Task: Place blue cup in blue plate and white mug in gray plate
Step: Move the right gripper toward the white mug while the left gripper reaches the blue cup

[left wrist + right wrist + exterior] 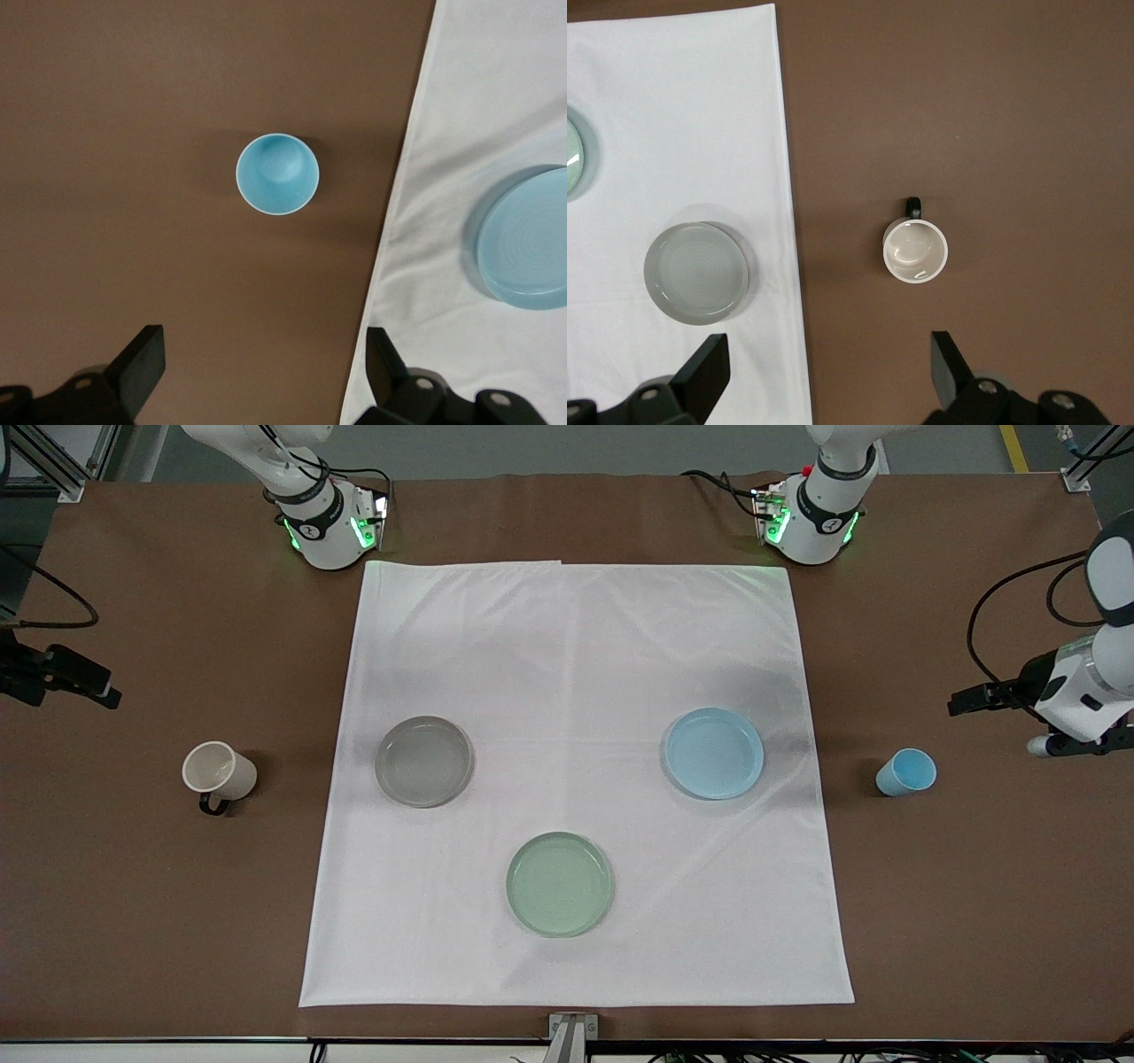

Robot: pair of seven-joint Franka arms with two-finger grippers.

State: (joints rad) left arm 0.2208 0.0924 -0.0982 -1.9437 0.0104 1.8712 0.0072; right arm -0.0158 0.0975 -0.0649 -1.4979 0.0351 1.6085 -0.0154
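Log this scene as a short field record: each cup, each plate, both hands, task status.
blue cup: upright on bare table, toward the left arm's end, off the cloth
white mug: on bare table, toward the right arm's end
blue plate: on white cloth, empty
gray plate: on cloth, empty
pale green plate: on cloth, nearest the front camera, empty
left hand: open, above blue cup
right hand: open, above white mug
status: neither placed yet

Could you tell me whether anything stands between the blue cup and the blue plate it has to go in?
Nothing visible does: between the blue cup and the blue plate lie only bare table and cloth.
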